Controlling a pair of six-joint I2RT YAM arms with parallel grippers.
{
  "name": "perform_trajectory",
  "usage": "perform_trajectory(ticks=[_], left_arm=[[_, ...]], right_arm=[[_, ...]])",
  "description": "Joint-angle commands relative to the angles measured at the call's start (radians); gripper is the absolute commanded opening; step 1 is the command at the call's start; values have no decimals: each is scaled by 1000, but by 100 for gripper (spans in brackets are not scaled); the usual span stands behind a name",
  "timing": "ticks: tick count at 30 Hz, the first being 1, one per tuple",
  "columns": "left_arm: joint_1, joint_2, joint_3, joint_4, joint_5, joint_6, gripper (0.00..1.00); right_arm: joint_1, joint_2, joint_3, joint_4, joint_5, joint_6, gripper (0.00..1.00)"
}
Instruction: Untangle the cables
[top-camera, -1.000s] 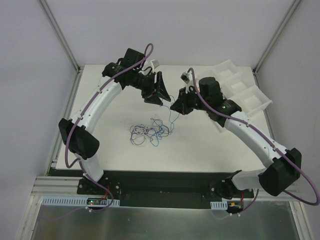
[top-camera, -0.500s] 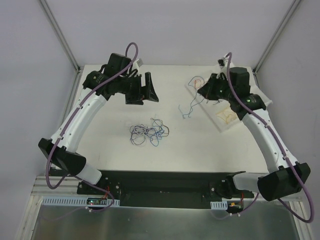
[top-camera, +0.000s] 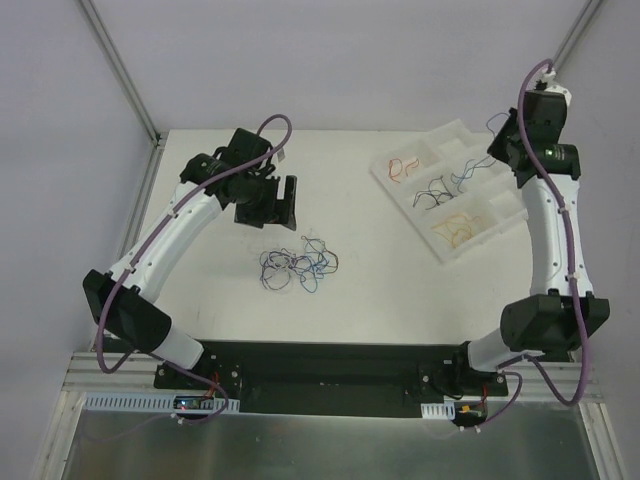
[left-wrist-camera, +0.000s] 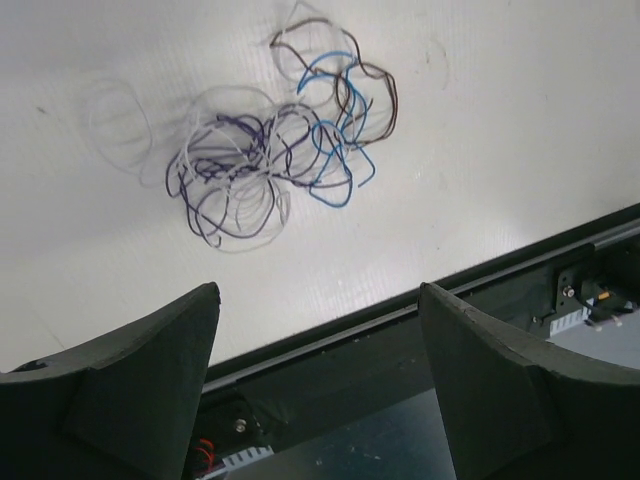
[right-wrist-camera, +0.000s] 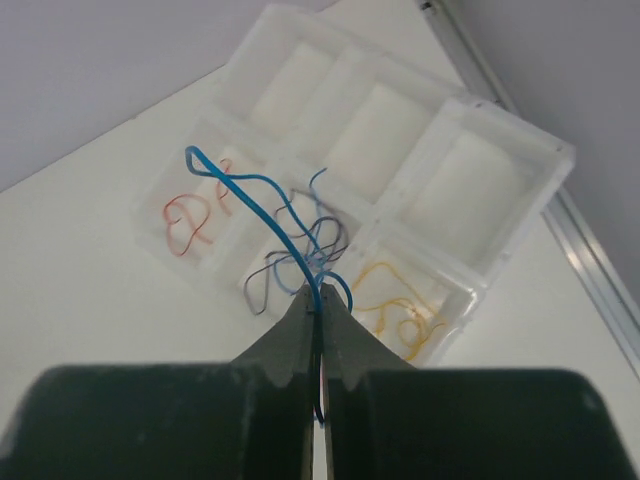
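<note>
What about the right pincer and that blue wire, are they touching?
Touching. The right wrist view shows the right pincer shut on the blue wire, which emerges from between its fingertips.

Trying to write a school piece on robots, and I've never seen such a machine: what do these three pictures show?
These are two robot arms bolted to the near edge of a white table. The wide picture looks down from above. The other two come from a small camera on each arm's wrist, so its own pincer shows at the bottom. On the table lies a tangle of thin wires. To the right is a white sorting tray with red, dark and yellow wires in separate compartments. The left pincer hangs open near the tangle, holding nothing. The right pincer is shut on a blue wire, raised over the tray.
</note>
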Motion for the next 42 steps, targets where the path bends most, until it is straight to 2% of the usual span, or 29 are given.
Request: perform_trajectory(ticks=[1, 5, 12, 18, 22, 27, 32, 36, 42], left_arm=[[17, 93, 143, -18, -45, 145, 80], [78, 141, 171, 19, 22, 133, 80], [209, 133, 122, 48, 122, 76, 79], [218, 131, 88, 50, 139, 72, 79], [218, 164, 88, 54, 160, 61, 79], [227, 191, 121, 68, 196, 56, 79], [275, 202, 128, 80, 242, 24, 78], [280, 190, 109, 88, 268, 13, 78], [280, 122, 65, 80, 226, 36, 78]], right_arm=[[-123, 97, 129, -93, 104, -40, 0], [-213, 137, 139, -107, 107, -32, 1], [-354, 254, 104, -95, -29, 9, 0], [-382, 367, 94, -75, -73, -15, 0], [-381, 519, 212, -127, -149, -23, 1], [-381, 710, 464, -277, -175, -11, 0], [-381, 779, 581, -271, -109, -63, 0], [-387, 776, 594, -215, 12, -165, 0], [-411, 776, 594, -172, 25, -176, 0]])
